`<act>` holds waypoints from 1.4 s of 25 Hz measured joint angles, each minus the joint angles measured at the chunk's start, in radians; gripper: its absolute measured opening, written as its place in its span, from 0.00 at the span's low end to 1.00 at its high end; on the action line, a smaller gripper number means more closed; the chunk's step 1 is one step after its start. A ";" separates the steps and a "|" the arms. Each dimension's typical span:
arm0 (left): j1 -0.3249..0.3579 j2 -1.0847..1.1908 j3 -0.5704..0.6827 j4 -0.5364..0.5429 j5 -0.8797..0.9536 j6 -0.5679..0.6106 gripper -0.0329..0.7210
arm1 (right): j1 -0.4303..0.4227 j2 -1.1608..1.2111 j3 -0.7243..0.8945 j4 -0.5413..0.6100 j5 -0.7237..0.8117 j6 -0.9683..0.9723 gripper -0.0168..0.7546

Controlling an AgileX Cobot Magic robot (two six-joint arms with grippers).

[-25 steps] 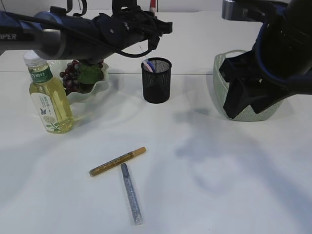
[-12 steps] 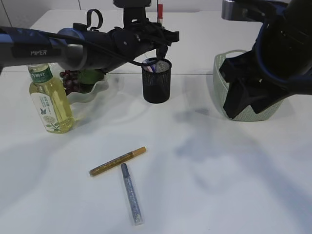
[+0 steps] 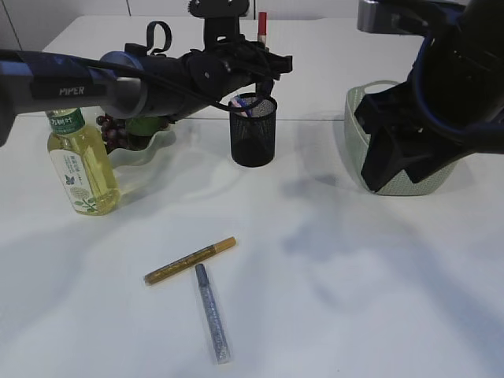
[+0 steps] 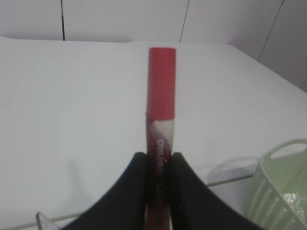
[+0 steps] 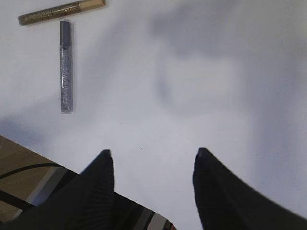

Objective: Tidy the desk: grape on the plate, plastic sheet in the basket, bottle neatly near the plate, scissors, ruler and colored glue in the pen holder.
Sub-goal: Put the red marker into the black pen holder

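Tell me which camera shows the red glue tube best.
The left wrist view: the red glue tube stands upright, close up, clamped in the left gripper. The exterior view shows only its small red cap above the pen holder. The right wrist view misses it.

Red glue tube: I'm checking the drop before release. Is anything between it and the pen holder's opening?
Nothing visible blocks it. The left gripper holds the red glue tube upright just above the pen holder, whose mouth already holds some items.

Black arms, white PIPER lettering, looped cables, black fingers (image 5: 218, 191)
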 joint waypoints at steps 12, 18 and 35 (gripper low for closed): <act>0.000 0.008 -0.002 0.046 0.000 -0.001 0.27 | 0.000 0.000 0.000 0.000 0.000 0.000 0.57; 0.000 0.008 -0.002 0.046 0.000 -0.002 0.36 | 0.000 0.000 0.000 0.000 0.000 0.000 0.57; 0.000 -0.233 -0.002 0.243 0.668 -0.002 0.37 | 0.000 0.000 0.000 0.000 0.000 0.000 0.57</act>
